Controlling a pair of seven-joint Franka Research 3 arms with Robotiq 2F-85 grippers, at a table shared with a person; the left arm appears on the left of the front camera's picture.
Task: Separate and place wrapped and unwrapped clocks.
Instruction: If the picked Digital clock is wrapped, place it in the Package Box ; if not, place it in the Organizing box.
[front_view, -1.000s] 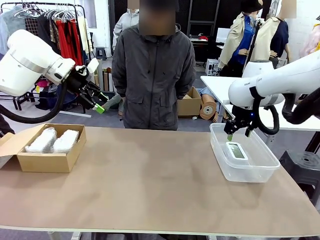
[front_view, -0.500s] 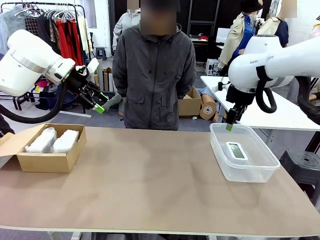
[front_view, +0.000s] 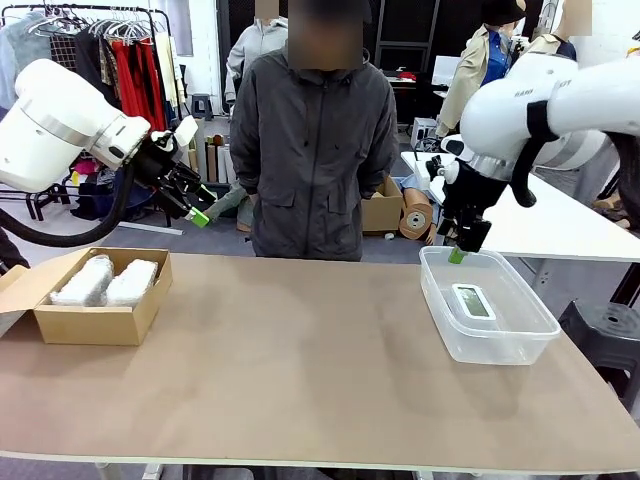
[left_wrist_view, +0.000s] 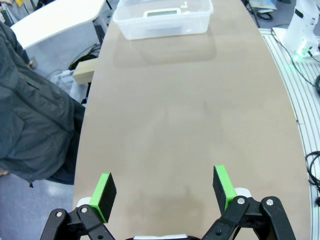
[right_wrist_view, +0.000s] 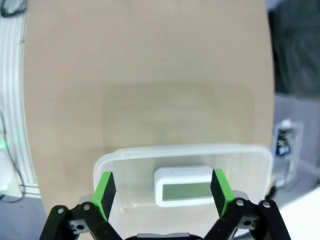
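Observation:
Two bubble-wrapped clocks (front_view: 105, 281) lie side by side in a cardboard box (front_view: 92, 324) at the table's left. The bare white clock (front_view: 473, 301) with a grey-green screen lies flat in a clear plastic tub (front_view: 500, 342) at the right; the right wrist view looks down on this clock (right_wrist_view: 189, 187) inside the tub (right_wrist_view: 107, 163). My right gripper (front_view: 458, 250) hangs open and empty above the tub's far end, its jaws (right_wrist_view: 161, 188) wide apart. My left gripper (front_view: 197, 214) is raised above and behind the box, open (left_wrist_view: 164, 192) with nothing between its pads.
A person in a dark grey jacket (front_view: 314, 150) stands at the far edge, hands behind the back. The brown tabletop (front_view: 300, 360) stretches bare between box and tub. The box's open flap (front_view: 12, 291) sticks out at the left edge.
My right arm has risen from just over the clock in the tub and swung back, its gripper empty. The left arm and all clocks stayed put.

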